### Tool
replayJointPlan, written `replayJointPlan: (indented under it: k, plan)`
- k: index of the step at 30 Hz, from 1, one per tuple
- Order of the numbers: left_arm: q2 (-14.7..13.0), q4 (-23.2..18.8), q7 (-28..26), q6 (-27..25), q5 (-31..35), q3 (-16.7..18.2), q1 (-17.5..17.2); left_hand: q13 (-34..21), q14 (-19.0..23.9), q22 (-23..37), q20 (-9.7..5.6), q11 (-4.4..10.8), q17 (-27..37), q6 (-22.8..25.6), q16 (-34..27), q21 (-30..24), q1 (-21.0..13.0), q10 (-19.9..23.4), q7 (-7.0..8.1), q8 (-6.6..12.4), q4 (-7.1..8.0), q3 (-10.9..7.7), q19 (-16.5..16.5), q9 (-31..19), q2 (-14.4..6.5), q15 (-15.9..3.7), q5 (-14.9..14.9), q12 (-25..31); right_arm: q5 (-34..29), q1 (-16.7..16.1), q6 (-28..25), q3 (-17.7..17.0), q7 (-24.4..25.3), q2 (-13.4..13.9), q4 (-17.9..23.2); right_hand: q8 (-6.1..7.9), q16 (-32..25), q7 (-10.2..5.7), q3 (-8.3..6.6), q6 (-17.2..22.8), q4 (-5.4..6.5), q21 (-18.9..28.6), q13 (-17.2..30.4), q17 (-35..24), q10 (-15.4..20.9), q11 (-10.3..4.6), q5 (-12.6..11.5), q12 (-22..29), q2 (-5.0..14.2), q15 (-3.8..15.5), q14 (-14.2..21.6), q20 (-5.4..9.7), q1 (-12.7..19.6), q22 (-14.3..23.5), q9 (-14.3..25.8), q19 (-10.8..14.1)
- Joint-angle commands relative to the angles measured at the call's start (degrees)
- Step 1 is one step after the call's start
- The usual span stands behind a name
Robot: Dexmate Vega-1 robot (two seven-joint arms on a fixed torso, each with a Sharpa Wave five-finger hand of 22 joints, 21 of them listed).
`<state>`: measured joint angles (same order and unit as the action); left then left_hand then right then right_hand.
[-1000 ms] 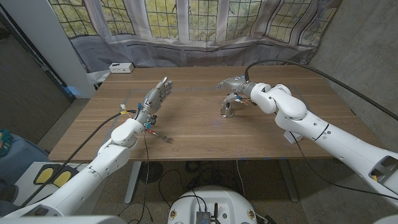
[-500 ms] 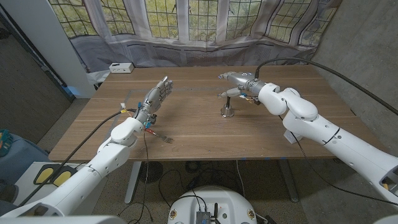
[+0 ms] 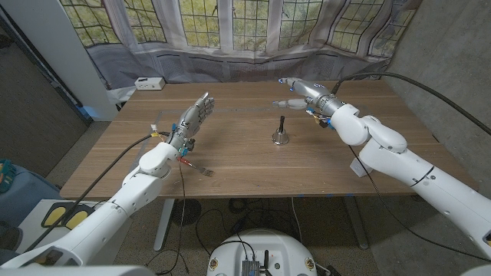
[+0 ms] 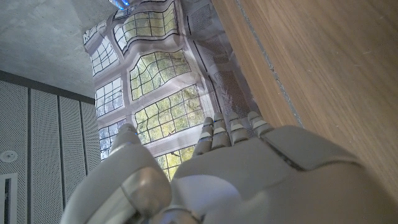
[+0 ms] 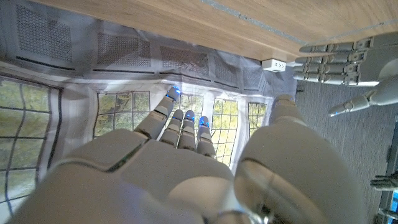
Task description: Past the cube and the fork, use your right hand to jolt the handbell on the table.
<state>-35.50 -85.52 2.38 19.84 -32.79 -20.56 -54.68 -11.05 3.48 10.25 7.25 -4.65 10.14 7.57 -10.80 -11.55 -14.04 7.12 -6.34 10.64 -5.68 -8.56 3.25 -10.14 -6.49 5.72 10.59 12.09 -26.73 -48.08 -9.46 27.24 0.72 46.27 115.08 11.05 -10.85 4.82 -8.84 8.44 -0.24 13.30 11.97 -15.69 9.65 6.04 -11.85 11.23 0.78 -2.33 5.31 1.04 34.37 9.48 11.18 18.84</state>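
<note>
The small silver handbell (image 3: 281, 133) with a black handle stands upright near the middle of the wooden table (image 3: 245, 165). My right hand (image 3: 301, 92) hovers beyond and a little right of it, fingers stretched apart, holding nothing and clear of the bell. On the table's left side my left hand (image 3: 192, 121) is raised with its fingers straight and apart, empty. A fork (image 3: 202, 170) lies near the front edge by my left forearm. Small coloured connectors peek out at that arm's wrist. In the right wrist view my right hand (image 5: 186, 168) is spread, and the left hand (image 5: 339, 56) shows across the table.
A white box (image 3: 149, 83) sits at the table's far left corner. A grey curtain (image 3: 253, 57) and windows lie behind the far edge. A black cable (image 3: 430, 92) arcs over my right arm. The left wrist view shows my left hand (image 4: 249, 168) beside the wood (image 4: 323, 62).
My right hand has lifted off the handbell and drawn back toward the far right. The bell stands uncovered in about the same spot. The left arm has not moved.
</note>
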Motion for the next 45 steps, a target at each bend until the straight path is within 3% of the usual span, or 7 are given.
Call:
replayJointPlan:
  k: [1,9,11,16,28,41,45]
  plan:
    - [1.80,-0.08,-5.43,0.97,3.49,-0.20,0.17,-0.22,0.28,0.19,-0.32,-0.43,0.18,0.06,-0.07,0.00,0.05,0.20,-0.49,0.15,-0.10,-0.37,0.11,-0.17,0.31,0.24,-0.13,0.11,12.09,-3.64,7.82,-5.60,9.02,-0.49,-4.09,0.74,-0.52,0.11,0.06,1.49,0.35,-0.38,0.07,-0.05,0.76,0.38,-0.12,0.35,-0.05,-0.51,0.64,-0.14,-0.90,0.27,-0.01,0.35]
    - [2.03,1.12,-1.41,0.17,-0.16,-0.24,1.40,-0.21,0.58,0.18,-0.34,-0.41,0.18,0.35,-0.16,-0.03,0.10,0.49,-0.73,0.25,-0.14,-0.35,-0.01,-0.16,0.47,0.32,-0.13,0.21,18.89,-4.84,10.04,-6.98,13.11,-3.74,-6.68,0.87,-0.68,0.17,0.24,2.05,0.47,-0.61,-0.03,0.07,1.24,0.62,-0.12,0.52,-0.10,-0.61,0.89,-0.23,-1.45,0.30,-0.05,0.26]
    - [2.02,1.96,-0.05,0.47,-1.02,-0.16,1.75,-0.21,0.57,0.17,-0.31,-0.33,0.18,0.43,-0.15,-0.03,0.10,0.56,-0.73,0.28,-0.15,-0.35,0.00,-0.16,0.48,0.31,-0.13,0.24,21.77,-5.08,12.94,-7.44,14.38,-5.36,-8.79,0.83,-0.71,0.06,0.31,2.00,0.50,-0.66,-0.04,0.09,1.30,0.68,-0.11,0.54,-0.16,-0.74,0.93,-0.31,-1.59,0.30,-0.06,0.23]
    - [1.52,0.61,-0.24,-0.61,-1.66,0.04,1.21,-0.21,0.55,0.17,-0.39,-0.57,0.17,0.46,-0.12,-0.02,0.12,0.60,-0.75,0.28,-0.15,-0.38,0.00,-0.16,0.47,0.41,-0.11,0.24,25.30,-4.41,15.75,-7.76,14.43,-6.11,-11.49,0.94,-0.75,-0.17,0.57,2.47,0.60,-0.92,-0.11,0.19,1.76,0.91,-0.07,0.69,-0.38,-0.89,0.97,-0.54,-2.14,0.33,-0.09,-0.11]
    - [1.29,-1.38,-2.67,0.40,-0.16,0.73,0.09,-0.21,0.59,0.17,-0.43,-0.58,0.17,0.44,-0.11,0.00,0.14,0.54,-0.68,0.25,-0.15,-0.44,0.00,-0.16,0.44,0.34,-0.10,0.19,40.54,-1.96,26.28,-8.40,8.08,-9.57,-23.57,0.83,-1.07,-0.18,1.05,2.67,0.90,-0.82,-0.21,0.34,2.43,0.77,0.00,0.86,-0.60,-0.78,1.63,-0.49,-3.30,0.36,-0.16,0.82]
    - [2.62,0.24,-1.92,1.16,-0.05,-0.08,1.34,-0.20,0.57,0.16,-0.47,-0.38,0.17,0.43,-0.07,0.05,0.19,0.48,-0.56,0.21,-0.15,-0.52,0.08,-0.16,0.43,0.33,-0.09,0.14,48.27,-1.79,28.44,-8.54,6.09,-11.52,-28.68,0.73,-1.08,-0.50,1.42,2.74,1.18,-1.04,-0.28,0.46,2.70,0.99,0.04,0.88,-0.68,-0.92,1.60,-0.64,-4.25,0.38,-0.20,0.74]
    - [2.98,0.94,-1.58,1.47,-0.18,-0.24,1.63,-0.20,0.58,0.16,-0.49,-0.47,0.17,0.49,-0.07,0.03,0.21,0.55,-0.60,0.23,-0.14,-0.54,0.04,-0.16,0.44,0.30,-0.09,0.16,51.42,-1.88,28.90,-8.54,4.38,-12.22,-30.22,1.46,-1.13,-0.29,1.79,5.03,1.49,-1.26,-0.33,0.58,3.10,1.17,0.10,0.96,-0.69,-0.95,1.66,-0.71,-5.30,0.41,-0.22,0.67]
